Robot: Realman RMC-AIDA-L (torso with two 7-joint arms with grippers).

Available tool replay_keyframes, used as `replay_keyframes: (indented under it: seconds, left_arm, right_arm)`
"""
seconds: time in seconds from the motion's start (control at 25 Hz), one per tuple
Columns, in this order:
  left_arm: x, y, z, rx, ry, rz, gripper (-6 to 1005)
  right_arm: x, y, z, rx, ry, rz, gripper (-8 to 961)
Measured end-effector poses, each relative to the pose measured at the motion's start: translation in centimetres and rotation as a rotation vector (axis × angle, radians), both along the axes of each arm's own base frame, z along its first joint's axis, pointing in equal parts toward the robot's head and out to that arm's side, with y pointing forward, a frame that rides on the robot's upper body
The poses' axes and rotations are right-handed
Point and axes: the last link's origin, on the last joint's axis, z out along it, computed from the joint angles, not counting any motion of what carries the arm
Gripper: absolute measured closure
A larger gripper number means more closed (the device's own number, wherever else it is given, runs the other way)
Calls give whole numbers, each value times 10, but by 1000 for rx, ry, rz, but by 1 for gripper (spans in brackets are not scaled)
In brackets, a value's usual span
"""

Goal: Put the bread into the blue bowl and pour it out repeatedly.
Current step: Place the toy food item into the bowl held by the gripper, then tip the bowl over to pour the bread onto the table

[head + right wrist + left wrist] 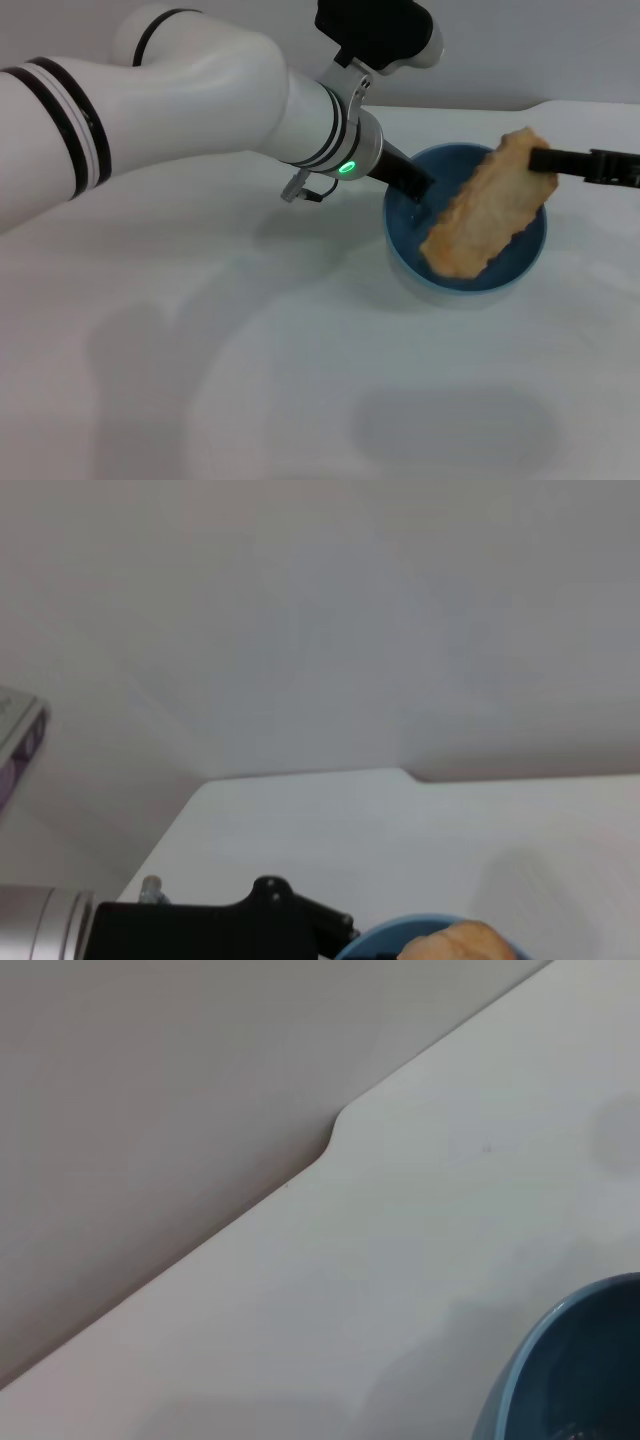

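The blue bowl [466,220] stands on the white table at the right of the head view. My left gripper [412,185] grips its far-left rim with dark fingers. My right gripper [545,160] comes in from the right edge and is shut on the upper end of the bread [485,205], which hangs tilted over the bowl with its pale scalloped underside showing. The left wrist view shows part of the bowl's rim [545,1345]. The right wrist view shows the bowl's rim [400,932] and a bit of bread [460,944].
The white table [250,350] stretches wide in front of and left of the bowl. Its back edge with a notch meets a grey wall [150,1110]. My left arm [200,90] crosses the upper left of the head view.
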Motion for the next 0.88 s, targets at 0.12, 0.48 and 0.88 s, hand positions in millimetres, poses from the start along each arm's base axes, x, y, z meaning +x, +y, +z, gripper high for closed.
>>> replay_keyframes:
  seconds: [0.12,0.48,0.88]
  left_arm:
    - [-3,0,0,7,-4,4,1001]
    - [-5,0,0,12,-9,8,1001]
    - [-7,2,2,26,-12,7,1000]
  right_arm:
    - [0,1,-7,-6,1,0,852]
    - [4,3,-10,39,-26,1,637]
    - [10,-3,26,204,39,38,500]
